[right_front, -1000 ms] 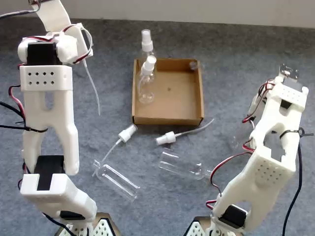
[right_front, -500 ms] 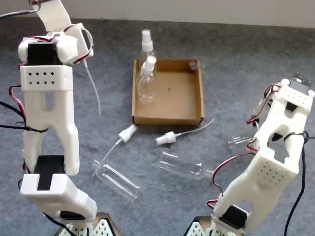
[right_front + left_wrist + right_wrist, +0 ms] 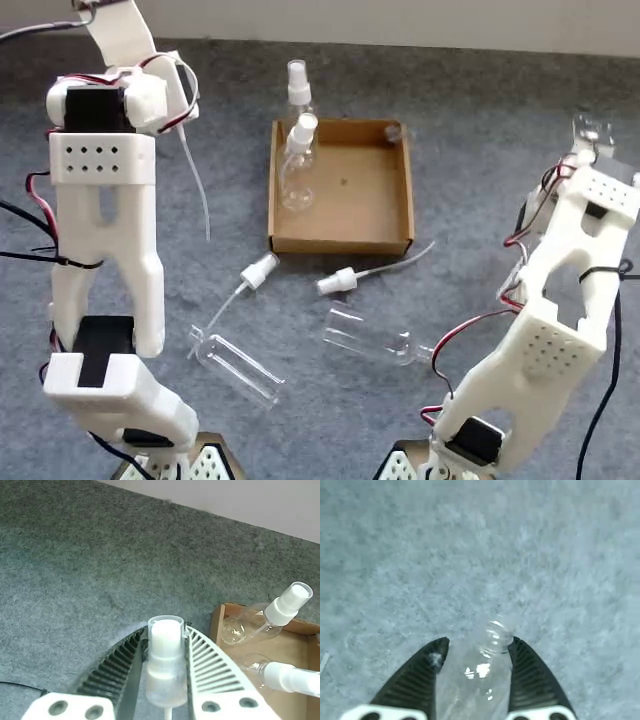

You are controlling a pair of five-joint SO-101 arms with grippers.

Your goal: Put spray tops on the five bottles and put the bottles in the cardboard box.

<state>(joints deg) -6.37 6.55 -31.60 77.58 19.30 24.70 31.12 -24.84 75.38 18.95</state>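
Observation:
My left gripper (image 3: 166, 631) is shut on a white spray top (image 3: 165, 655), held above the carpet left of the cardboard box (image 3: 345, 240). Its thin tube (image 3: 196, 180) hangs down. My right gripper (image 3: 477, 647) is shut on a clear bottle (image 3: 479, 676) with an open neck, off the carpet to the right. Two bottles with spray tops (image 3: 298, 88) (image 3: 297, 160) are at the box's far left corner, one leaning inside. Two bare bottles (image 3: 238, 368) (image 3: 370, 340) lie on the carpet in front of the box, with two loose spray tops (image 3: 258, 272) (image 3: 340, 282) near them.
A small clear object (image 3: 393, 131) sits in the box's far right corner. The grey carpet (image 3: 470, 150) is open between the box and the right arm. The left arm's tall white links (image 3: 100, 230) stand at the left edge.
The right arm has risen and swung slightly right with the clear bottle, which showed beside the arm half a second ago. The left arm with its spray top has shifted slightly right.

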